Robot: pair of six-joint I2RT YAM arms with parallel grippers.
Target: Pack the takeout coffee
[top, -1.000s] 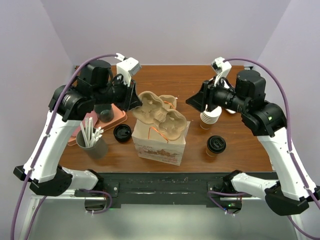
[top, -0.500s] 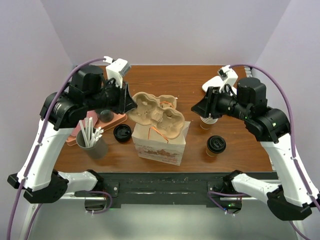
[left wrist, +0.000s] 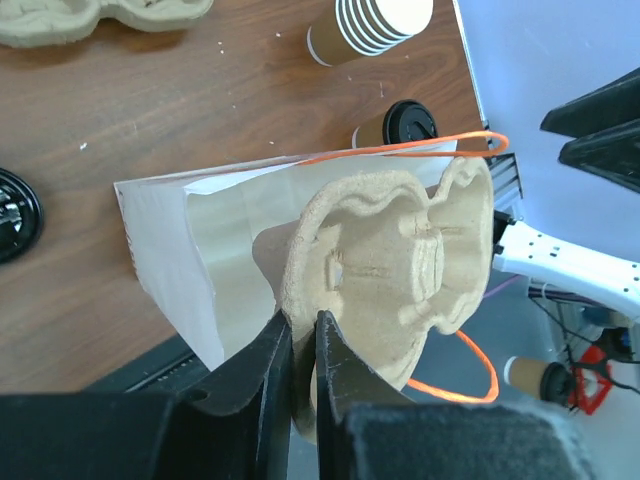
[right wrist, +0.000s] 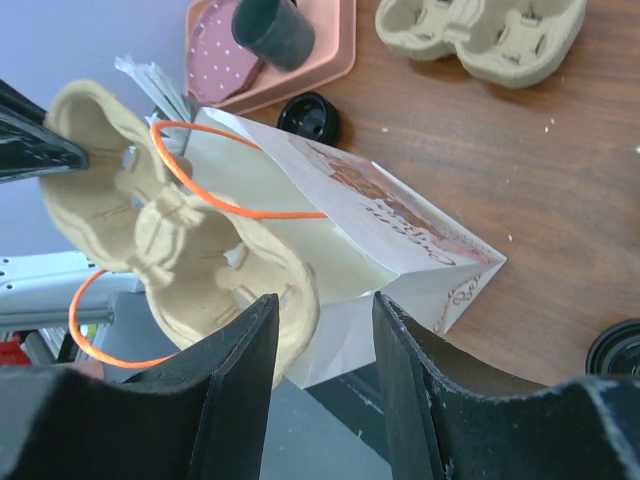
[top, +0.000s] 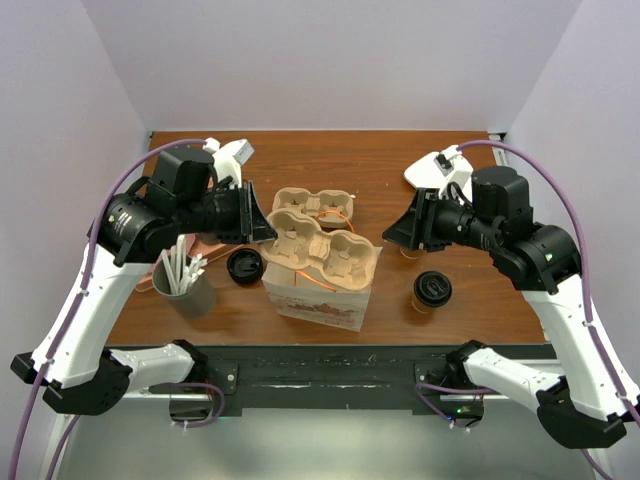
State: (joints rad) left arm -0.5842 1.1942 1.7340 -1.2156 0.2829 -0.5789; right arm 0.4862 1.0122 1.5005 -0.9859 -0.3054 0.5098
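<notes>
Over the paper bag (top: 312, 300): left jaws pinch the cup carrier (top: 320, 245) | right jaws spread | takeout coffee (top: 432, 289) stands on bench (top: 330, 165), not yet packed.

- Looks like a robotics lab cell dressed as a café counter.
- Plain lilac walls (top: 330, 60) around three sides of the wooden table (top: 370, 160).
- White robot arms (top: 75, 325) bolted at the table's near edge.
- Takeout props on or over the table: paper bag (top: 315, 300), pulp cup carrier (top: 330, 250), takeout coffee (top: 432, 290).
</notes>
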